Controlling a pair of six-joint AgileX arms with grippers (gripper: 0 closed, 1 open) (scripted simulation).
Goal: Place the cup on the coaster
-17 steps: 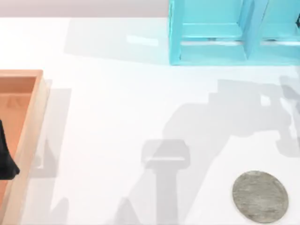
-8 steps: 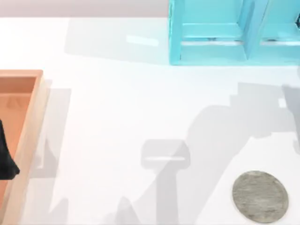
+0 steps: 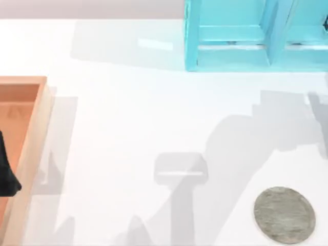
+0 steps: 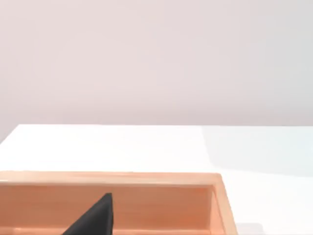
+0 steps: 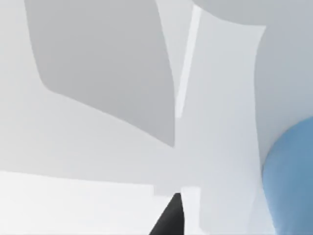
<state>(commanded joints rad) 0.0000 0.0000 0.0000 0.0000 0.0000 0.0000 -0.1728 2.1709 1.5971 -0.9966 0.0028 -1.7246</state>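
Note:
The coaster (image 3: 284,215), a flat mottled grey disc, lies on the white table near the front right, with nothing on it. In the right wrist view a rounded blue surface, the cup (image 5: 292,178), shows at the picture's edge, standing on the white table. A dark tip of my right gripper (image 5: 171,219) points into that view, apart from the cup. A dark part of my left gripper (image 3: 6,171) hangs over the wooden tray at the far left, and it shows again in the left wrist view as a black tip (image 4: 95,219).
A large light-blue shelf unit (image 3: 246,38) stands at the back right. An open wooden tray (image 3: 36,133) lies along the left edge. Grey arm shadows cross the white table between the middle and the right side.
The right arm's shadow on the table slid to the right, mostly between the two earlier frames. The coaster, tray and left gripper stayed put.

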